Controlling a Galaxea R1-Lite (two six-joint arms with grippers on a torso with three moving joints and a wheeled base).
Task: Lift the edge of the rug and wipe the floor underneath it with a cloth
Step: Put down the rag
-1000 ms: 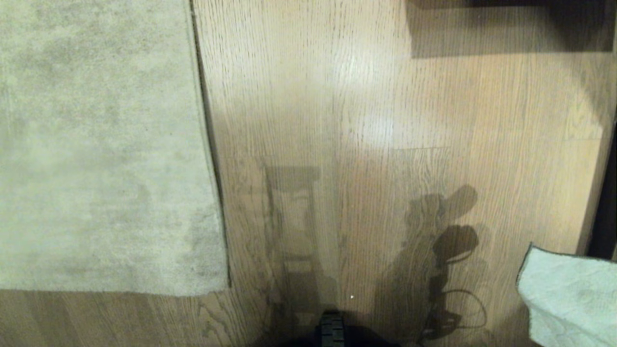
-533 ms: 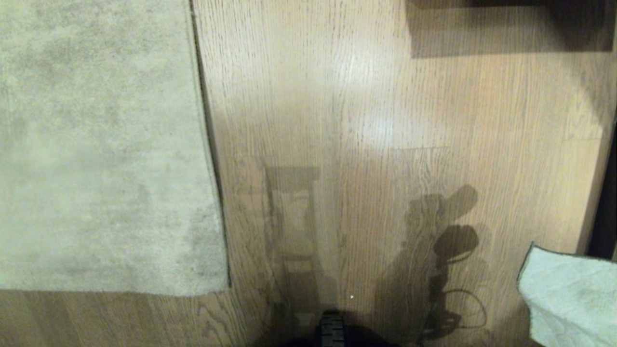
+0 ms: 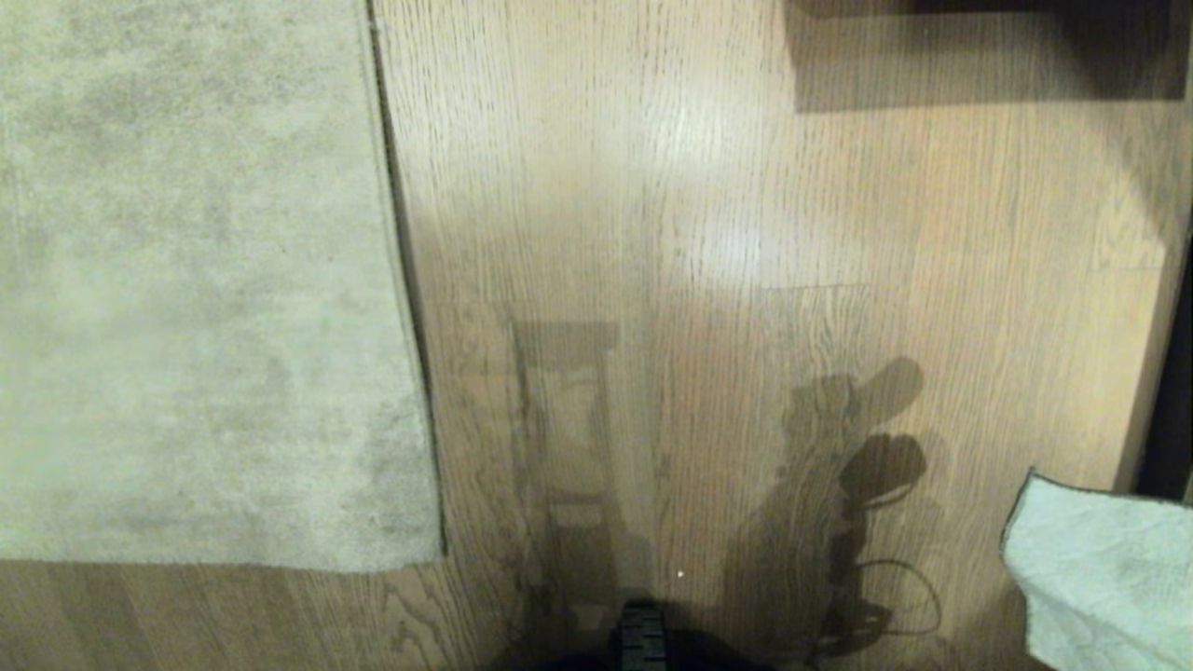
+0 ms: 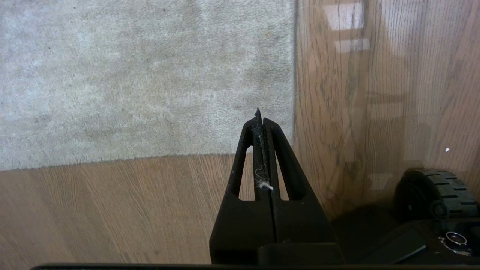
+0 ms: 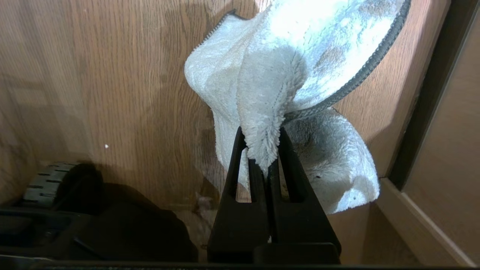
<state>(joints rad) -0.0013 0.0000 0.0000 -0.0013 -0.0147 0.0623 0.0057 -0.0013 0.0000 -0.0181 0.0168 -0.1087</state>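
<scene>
The grey-beige rug (image 3: 186, 280) lies flat on the left. Its straight rug edge (image 3: 403, 280) runs down to a corner (image 3: 438, 557) on the wood-plank floor (image 3: 699, 233). My left gripper (image 4: 261, 122) is shut and empty, hanging above the rug's corner (image 4: 290, 148), with a bit of lint between its fingers. My right gripper (image 5: 262, 150) is shut on a fold of the pale blue-green cloth (image 5: 292, 67), which hangs over the floor (image 5: 112, 75). The cloth (image 3: 1100, 568) shows at the lower right of the head view. Neither gripper shows there.
My base's wheel (image 3: 643, 638) sits at the bottom centre, also seen as a wheel (image 4: 437, 195) and a wheel (image 5: 47, 182). A dark furniture base (image 3: 988, 9) casts a shadow at the top right. A skirting board and dark gap (image 5: 423, 123) border the floor on the right.
</scene>
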